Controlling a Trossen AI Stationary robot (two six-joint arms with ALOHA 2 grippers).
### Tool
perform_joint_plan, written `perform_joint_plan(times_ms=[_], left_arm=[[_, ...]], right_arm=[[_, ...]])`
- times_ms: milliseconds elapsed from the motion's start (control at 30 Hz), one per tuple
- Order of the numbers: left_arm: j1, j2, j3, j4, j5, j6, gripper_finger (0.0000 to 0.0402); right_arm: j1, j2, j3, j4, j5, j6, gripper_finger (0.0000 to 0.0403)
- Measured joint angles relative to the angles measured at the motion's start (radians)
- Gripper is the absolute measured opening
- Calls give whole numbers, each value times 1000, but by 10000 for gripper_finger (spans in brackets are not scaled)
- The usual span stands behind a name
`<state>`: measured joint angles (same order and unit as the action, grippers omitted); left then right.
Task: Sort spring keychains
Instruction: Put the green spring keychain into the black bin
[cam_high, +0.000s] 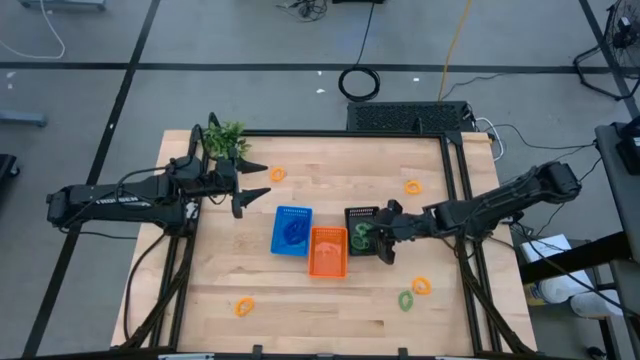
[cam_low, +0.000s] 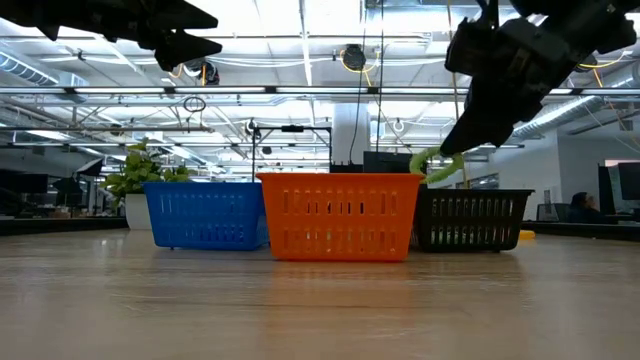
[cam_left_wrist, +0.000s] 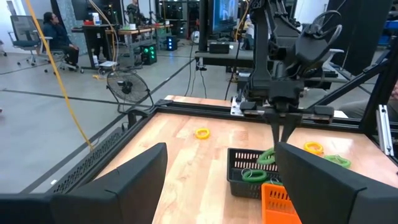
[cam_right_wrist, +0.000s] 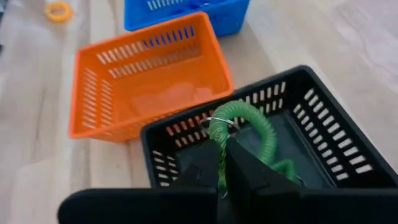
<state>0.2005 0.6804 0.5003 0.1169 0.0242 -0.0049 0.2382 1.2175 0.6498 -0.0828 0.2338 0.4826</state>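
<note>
My right gripper (cam_high: 378, 238) hovers over the black basket (cam_high: 360, 214), shut on a green spring keychain (cam_right_wrist: 247, 117). More green coil (cam_right_wrist: 287, 168) lies inside that basket. My left gripper (cam_high: 256, 182) is open and held above the table's left part, near the plant sprig (cam_high: 226, 139); it touches nothing. Blue coils lie in the blue basket (cam_high: 292, 230), and the orange basket (cam_high: 328, 251) stands between the other two. Loose orange keychains (cam_high: 277, 173) (cam_high: 413, 186) (cam_high: 244, 305) (cam_high: 421, 286) and a green one (cam_high: 405, 299) lie flat on the table. My right gripper pinches the green keychain between its two fingers (cam_right_wrist: 205, 171), at the coil's end beside its small metal ring (cam_right_wrist: 219, 124), coming from above and slanting down. The coil is lifted clear and arcs forward past the fingertips over the black basket (cam_right_wrist: 311, 124).
The three baskets stand close together in a row at the table's middle. A dark frame (cam_high: 455, 180) runs around the table. The near left and near middle of the tabletop (cam_high: 300, 310) hold only one orange coil. People sit far off in the room (cam_left_wrist: 53, 28).
</note>
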Motion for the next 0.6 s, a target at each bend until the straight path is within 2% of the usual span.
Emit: perform_joint_plan(times_ms=[600], left_arm=[[0,0,0,0,0,0,308]], right_arm=[[-29,8,0,4,-2,2,3]])
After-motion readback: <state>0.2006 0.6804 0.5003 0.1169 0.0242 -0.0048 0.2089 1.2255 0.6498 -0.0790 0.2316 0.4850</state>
